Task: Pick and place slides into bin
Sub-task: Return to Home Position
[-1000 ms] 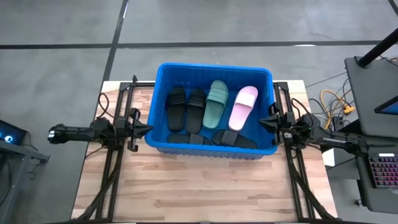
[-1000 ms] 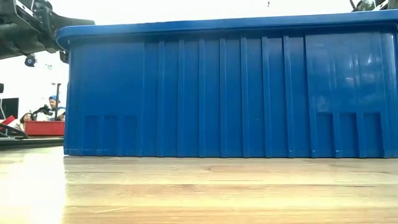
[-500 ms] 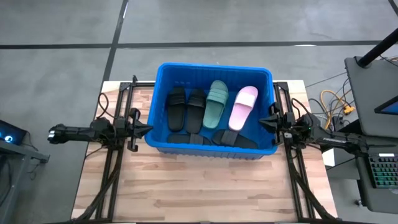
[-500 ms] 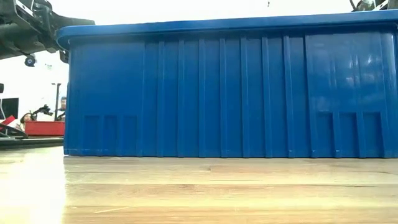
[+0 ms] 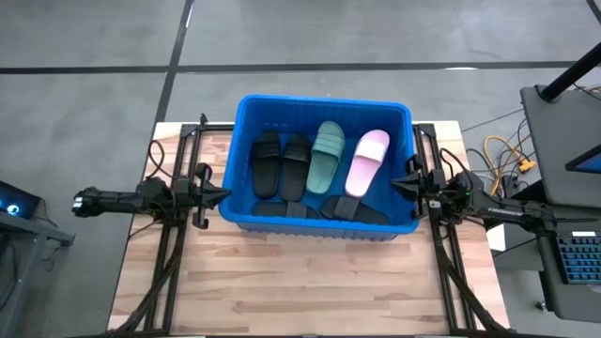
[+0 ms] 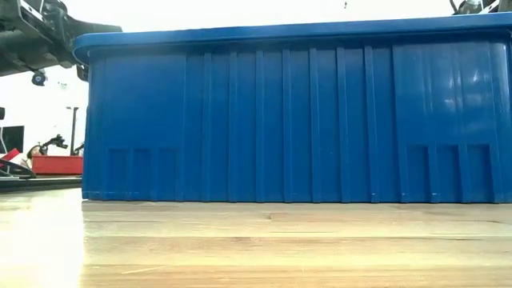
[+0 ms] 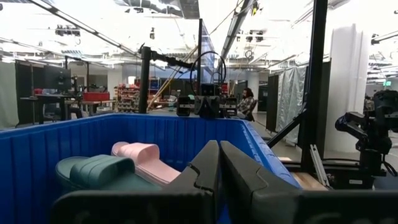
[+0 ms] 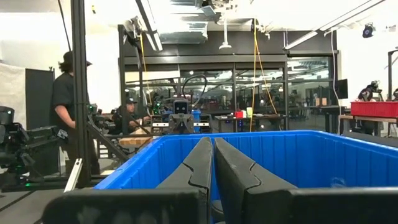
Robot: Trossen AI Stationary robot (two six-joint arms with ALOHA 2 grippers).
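The blue bin [image 5: 239,160] stands on the wooden table and holds several slides: two black ones [image 5: 266,161] side by side, a dark green one [image 5: 327,155], a pale pink one [image 5: 367,161], and more black ones [image 5: 357,209] along its near wall. The green slide [image 7: 99,171] and the pink slide [image 7: 140,155] also show in the left wrist view. My left gripper [image 5: 218,194] is shut and empty just outside the bin's left wall. My right gripper [image 5: 402,183] is shut and empty, its tips reaching in over the bin's right wall.
The bin's near wall [image 6: 296,120] fills the low view. Bare table [image 5: 310,282] lies in front of the bin. Arm frames and cables flank both sides. People show in the room behind, one standing [image 8: 65,118] near the frame.
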